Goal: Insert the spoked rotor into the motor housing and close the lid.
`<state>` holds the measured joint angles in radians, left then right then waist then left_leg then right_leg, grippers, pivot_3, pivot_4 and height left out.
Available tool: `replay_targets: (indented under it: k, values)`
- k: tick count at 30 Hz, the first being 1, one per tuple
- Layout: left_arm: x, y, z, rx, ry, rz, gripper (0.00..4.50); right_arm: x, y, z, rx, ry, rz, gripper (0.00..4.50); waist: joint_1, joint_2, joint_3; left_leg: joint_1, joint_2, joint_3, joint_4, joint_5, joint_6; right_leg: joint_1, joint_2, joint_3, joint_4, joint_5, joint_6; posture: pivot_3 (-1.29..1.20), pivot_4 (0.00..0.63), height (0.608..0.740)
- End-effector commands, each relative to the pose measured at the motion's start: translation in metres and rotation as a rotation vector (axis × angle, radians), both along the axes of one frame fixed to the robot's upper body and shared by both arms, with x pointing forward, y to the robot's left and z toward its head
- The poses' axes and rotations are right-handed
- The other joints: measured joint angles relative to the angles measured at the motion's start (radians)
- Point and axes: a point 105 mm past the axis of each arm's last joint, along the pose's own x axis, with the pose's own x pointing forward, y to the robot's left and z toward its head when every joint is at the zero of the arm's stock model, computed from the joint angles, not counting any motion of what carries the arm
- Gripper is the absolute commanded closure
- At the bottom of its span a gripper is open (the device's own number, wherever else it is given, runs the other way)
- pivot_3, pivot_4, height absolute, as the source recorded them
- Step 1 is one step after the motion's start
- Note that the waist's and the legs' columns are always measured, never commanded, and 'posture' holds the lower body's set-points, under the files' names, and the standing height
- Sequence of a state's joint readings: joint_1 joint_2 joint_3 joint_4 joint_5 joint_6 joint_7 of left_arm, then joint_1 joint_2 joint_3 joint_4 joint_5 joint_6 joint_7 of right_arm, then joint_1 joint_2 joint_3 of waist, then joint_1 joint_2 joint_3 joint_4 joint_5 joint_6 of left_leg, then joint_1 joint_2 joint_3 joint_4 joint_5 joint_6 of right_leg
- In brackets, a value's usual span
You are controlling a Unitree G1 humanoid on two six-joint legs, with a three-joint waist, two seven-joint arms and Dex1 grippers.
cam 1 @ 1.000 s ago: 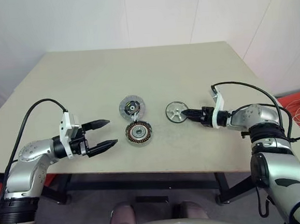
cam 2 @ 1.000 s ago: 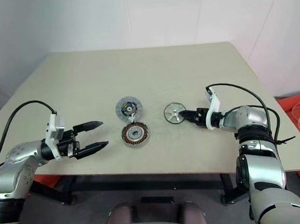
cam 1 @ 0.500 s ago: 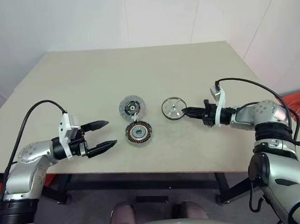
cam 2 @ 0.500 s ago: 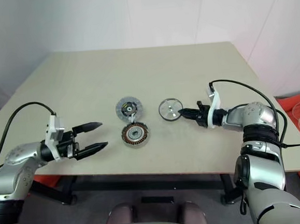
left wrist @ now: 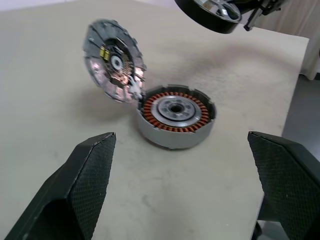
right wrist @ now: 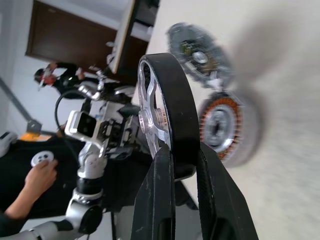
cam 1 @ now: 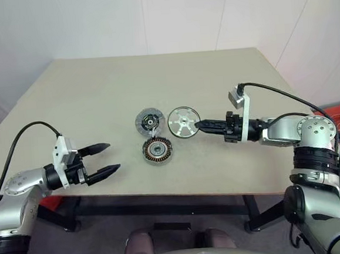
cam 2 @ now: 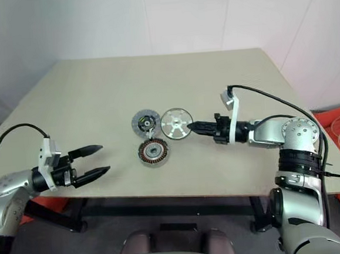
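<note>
The right gripper (cam 1: 197, 125) is pinching the spoked rotor (cam 1: 183, 122) by its dark rim only, holding it off the table (cam 1: 96, 86), tilted. The motor housing (cam 1: 158, 150) is sitting just beyond and below its fingertips, with the lid (cam 1: 149, 121) standing hinged open beside it. The left gripper (cam 1: 105, 160) is waiting spread wide, well short of the housing. Risks: the edge grip is allowing the disc to swing or slip; a tilted descent is likely jamming on the windings or knocking the lid.

Silver-grey metal arms with black joint bands, black cables, white wrist brackets, and textured black two-finger left gripper (cam 1: 102, 160) and right gripper (cam 1: 198, 125).
</note>
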<state>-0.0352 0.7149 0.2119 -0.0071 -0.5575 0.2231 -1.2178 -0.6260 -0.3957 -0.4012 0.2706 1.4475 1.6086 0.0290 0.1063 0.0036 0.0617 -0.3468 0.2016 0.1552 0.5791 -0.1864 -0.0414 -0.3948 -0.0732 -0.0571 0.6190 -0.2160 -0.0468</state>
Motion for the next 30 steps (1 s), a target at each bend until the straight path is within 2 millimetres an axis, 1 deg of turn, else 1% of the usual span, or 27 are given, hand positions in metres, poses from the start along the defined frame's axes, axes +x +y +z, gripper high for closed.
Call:
replay_targets:
  k: [1, 4, 6, 9, 11, 14, 17, 22, 30]
  values:
    - [0.003, 0.006, 0.013, 0.016, -0.060, 0.011, 0.00, -0.004, 0.019, 0.025, 0.073, -0.038, 0.057, 4.22, 0.000, 0.000, 0.000, 0.000, 0.000, 0.000, 0.000, 0.000, 0.000, 0.000, 0.000, 0.000, 0.000, 0.000, 0.000, 0.00, 0.000, 0.740]
    - [0.003, 0.006, 0.014, 0.018, -0.061, 0.015, 0.00, -0.004, 0.033, 0.026, 0.082, 0.003, 0.052, 4.22, -0.002, 0.000, 0.000, 0.000, 0.000, 0.000, -0.002, 0.000, 0.000, -0.001, 0.000, 0.000, 0.000, 0.000, 0.000, 0.00, 0.000, 0.740]
    - [0.003, 0.006, 0.014, 0.019, -0.061, 0.016, 0.00, 0.002, 0.039, 0.021, 0.064, 0.036, 0.002, 4.22, -0.005, 0.000, 0.000, -0.001, 0.000, 0.000, -0.002, 0.000, 0.000, -0.002, 0.000, 0.000, 0.000, 0.000, 0.000, 0.00, 0.000, 0.740]
    - [0.004, 0.006, 0.014, 0.020, -0.064, 0.020, 0.00, 0.009, 0.045, 0.008, -0.004, 0.101, -0.058, 4.22, -0.007, 0.000, 0.000, -0.003, 0.000, 0.000, -0.002, 0.002, -0.004, -0.004, 0.000, 0.000, 0.000, 0.000, 0.000, 0.00, 0.000, 0.740]
    - [0.005, 0.005, 0.014, 0.022, -0.064, 0.021, 0.00, 0.009, 0.049, 0.004, -0.010, 0.122, -0.067, 4.22, -0.007, 0.000, 0.000, -0.004, -0.001, -0.001, -0.002, 0.002, -0.004, -0.005, 0.000, 0.000, 0.000, 0.000, 0.000, 0.00, 0.000, 0.740]
    - [0.005, 0.005, 0.013, 0.024, -0.063, 0.022, 0.00, 0.007, 0.054, 0.001, -0.004, 0.137, -0.067, 4.22, -0.008, -0.001, 0.000, -0.004, -0.001, -0.001, -0.002, 0.002, -0.005, -0.005, 0.000, 0.000, 0.000, 0.000, 0.001, 0.00, 0.000, 0.740]
    - [0.005, 0.004, 0.012, 0.019, -0.045, 0.020, 0.00, 0.004, 0.062, -0.011, -0.013, 0.187, -0.083, 4.22, -0.009, -0.001, 0.000, -0.004, -0.001, -0.001, -0.003, 0.002, -0.005, -0.005, 0.000, 0.000, 0.000, 0.000, 0.001, 0.00, 0.000, 0.740]
    - [0.006, 0.004, 0.013, 0.026, -0.061, 0.031, 0.00, -0.006, 0.066, -0.030, -0.042, 0.248, -0.097, 4.22, -0.009, -0.001, -0.001, -0.005, -0.001, -0.001, -0.003, 0.003, -0.005, -0.005, 0.000, 0.000, 0.000, 0.000, 0.001, 0.00, 0.000, 0.740]
    - [0.007, 0.001, 0.013, 0.026, -0.066, 0.035, 0.00, -0.007, 0.075, -0.031, -0.038, 0.272, -0.107, 4.22, -0.011, -0.002, -0.001, -0.004, -0.001, -0.002, -0.003, 0.004, -0.007, -0.006, 0.000, 0.000, 0.001, 0.000, 0.001, 0.00, 0.000, 0.740]
